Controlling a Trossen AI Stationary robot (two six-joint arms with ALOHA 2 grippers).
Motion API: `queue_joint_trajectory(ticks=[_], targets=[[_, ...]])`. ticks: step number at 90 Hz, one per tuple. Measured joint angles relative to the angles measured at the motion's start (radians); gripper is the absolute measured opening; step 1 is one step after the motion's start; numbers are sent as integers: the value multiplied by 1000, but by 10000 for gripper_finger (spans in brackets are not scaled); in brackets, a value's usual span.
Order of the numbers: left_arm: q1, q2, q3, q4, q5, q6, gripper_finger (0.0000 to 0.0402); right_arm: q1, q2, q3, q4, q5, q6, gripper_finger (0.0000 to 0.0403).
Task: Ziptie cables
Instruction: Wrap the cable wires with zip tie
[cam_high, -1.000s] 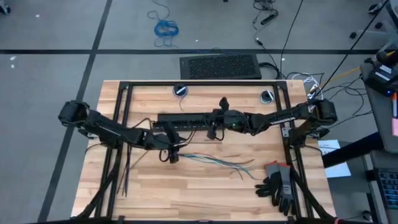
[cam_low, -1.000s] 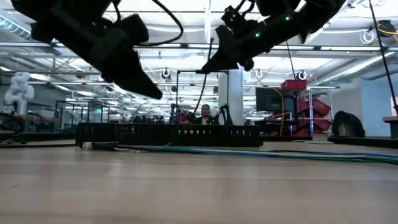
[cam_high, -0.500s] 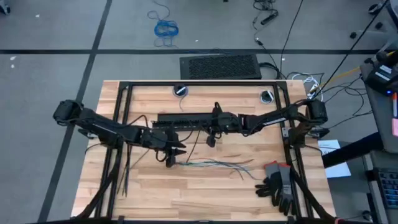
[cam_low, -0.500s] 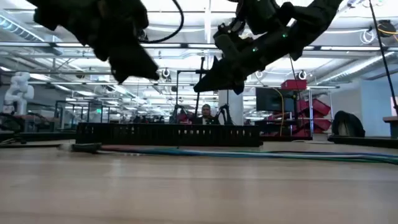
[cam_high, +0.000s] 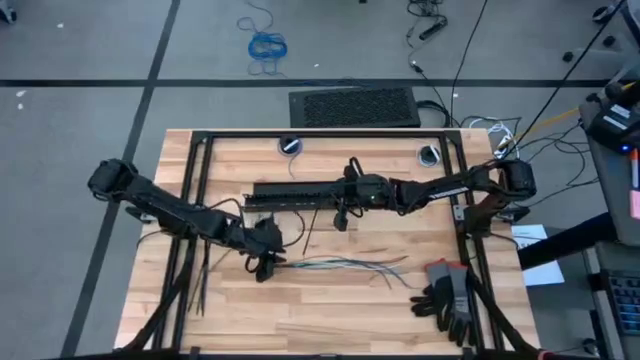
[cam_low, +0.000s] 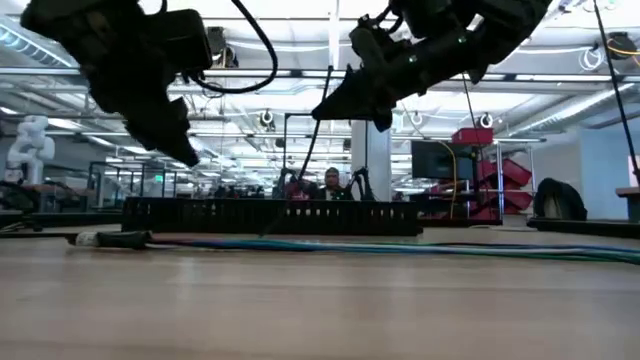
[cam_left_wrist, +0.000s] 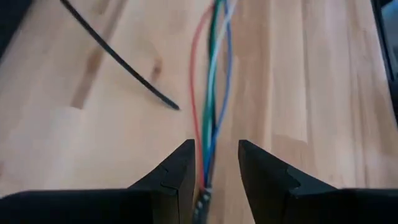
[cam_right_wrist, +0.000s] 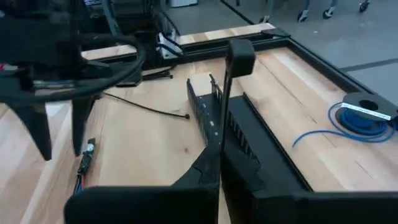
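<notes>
My left gripper, fingers apart, hangs over the joined dark end of the thin cables on smooth wood, right gripper apparently clamped on a ziptie near the slotted black bar.

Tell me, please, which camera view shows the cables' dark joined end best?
The low view: the cables lie flat, their dark end clear below the open left gripper. The right wrist view shows it small, the left wrist view only partly between the fingers, and the high view hides it.
</notes>
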Motion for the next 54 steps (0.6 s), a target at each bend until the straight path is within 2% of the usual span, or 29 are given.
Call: queue_joint_trajectory(ticks=[12, 38, 54], targets=[[-4, 58, 0, -9, 9, 0, 130, -16, 0, 0, 0, 0, 0, 0], [19, 190, 1, -10, 140, -25, 180, -21, 0, 0, -14, -5, 4, 0], [27, 243, 4, 8, 132, -25, 176, -19, 0, 0, -23, -14, 8, 0]])
